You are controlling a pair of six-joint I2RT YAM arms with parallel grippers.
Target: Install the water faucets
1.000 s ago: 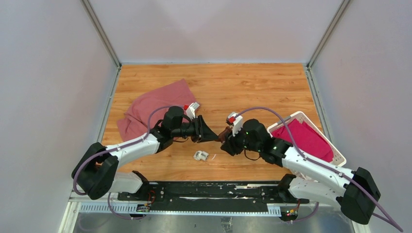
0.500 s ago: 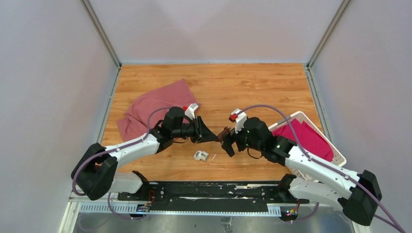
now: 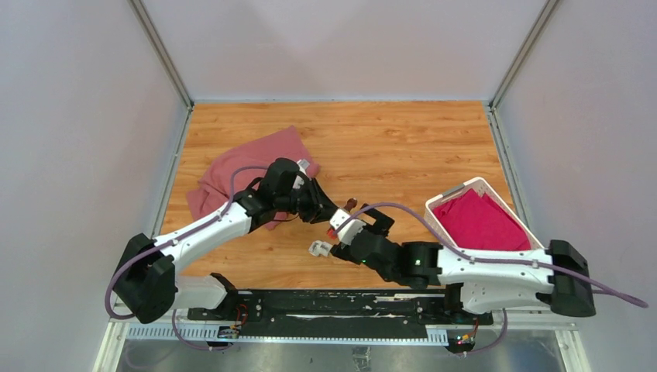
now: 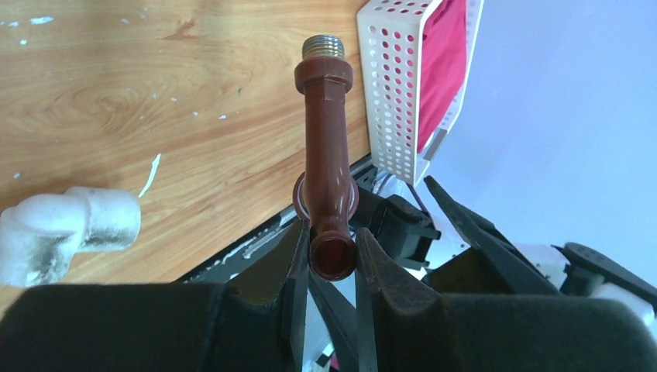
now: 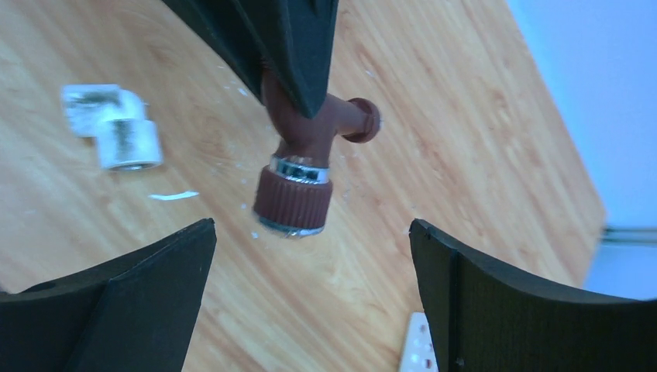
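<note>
the left gripper (image 4: 331, 236) is pinching the tap (image 4: 323, 132), its thread pointing to twelve o'clock; the right gripper (image 5: 310, 248) is hanging spread, and should be squaring onto the tap.

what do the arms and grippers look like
The left arm and right arm have white links and black joints, each trailed by a lilac cable. The left gripper and right gripper have broad matte black fingers tapering to tips.
</note>
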